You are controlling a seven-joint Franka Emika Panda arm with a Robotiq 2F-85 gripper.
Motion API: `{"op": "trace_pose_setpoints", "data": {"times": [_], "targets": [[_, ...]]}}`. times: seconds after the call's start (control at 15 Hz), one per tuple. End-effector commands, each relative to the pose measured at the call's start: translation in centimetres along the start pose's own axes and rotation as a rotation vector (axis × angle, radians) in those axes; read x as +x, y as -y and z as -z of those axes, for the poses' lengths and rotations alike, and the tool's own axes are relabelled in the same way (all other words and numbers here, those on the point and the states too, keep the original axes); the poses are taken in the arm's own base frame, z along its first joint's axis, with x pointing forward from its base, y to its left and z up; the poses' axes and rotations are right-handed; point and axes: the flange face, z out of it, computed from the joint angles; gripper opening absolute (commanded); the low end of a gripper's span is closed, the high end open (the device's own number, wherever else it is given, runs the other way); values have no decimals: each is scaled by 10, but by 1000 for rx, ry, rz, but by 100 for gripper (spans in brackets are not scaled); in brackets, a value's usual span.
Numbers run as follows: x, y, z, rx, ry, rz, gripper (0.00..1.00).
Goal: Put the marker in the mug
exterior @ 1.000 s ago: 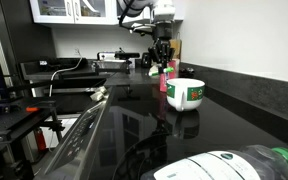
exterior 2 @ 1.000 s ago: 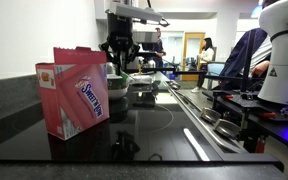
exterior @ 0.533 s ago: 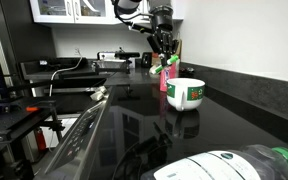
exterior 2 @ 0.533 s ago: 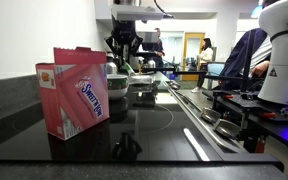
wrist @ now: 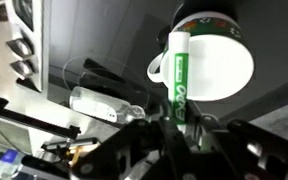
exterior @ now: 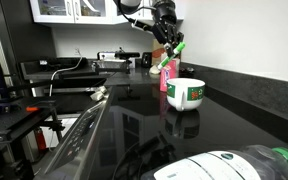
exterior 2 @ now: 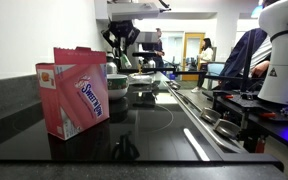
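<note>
So the grab part looks done. The end effector (wrist: 180,128) is pinched on the upper end of the marker (wrist: 179,70), and the rest of the green-and-whitish stick pokes out ahead of the fingers. In an exterior view the marker (exterior: 173,51) is well up in the air, hanging tilted from the end effector (exterior: 165,38), clear of the black tabletop (exterior: 134,125).

What's left is the actual drop. The mug (exterior: 186,94) sits on the tabletop just beside the pink container (exterior: 167,78), and nothing shows inside it.

In the wrist view the marker lies right across the white opening of the mug (wrist: 234,80), near the handle side. That looks like decent lineup from above, though how high it sits over the rim can't be read from there. The exterior view suggests there's a fair gap to close.

Rough guess: a bit past halfway. The arm needs to come down and a little toward the mug's middle, then let go. The tilt could make the marker catch the rim.
</note>
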Motion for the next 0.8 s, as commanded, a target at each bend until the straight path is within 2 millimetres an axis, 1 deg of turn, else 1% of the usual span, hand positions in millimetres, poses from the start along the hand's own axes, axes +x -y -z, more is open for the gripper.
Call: {"op": "trace_pose_setpoints", "data": {"times": [0.0,0.2,0.27,0.4,0.6,0.73], "targets": [[12,13,-7,-63,-20,-53,5],[24,22,-15,-155,-35,-127,5],[18,34,-8,-165,-58,-154,5],[14,52,-3,-148,-89,-178,5],[12,68,-6,-131,-105,-206,5],[17,72,-14,-138,-93,-235,5]]}}
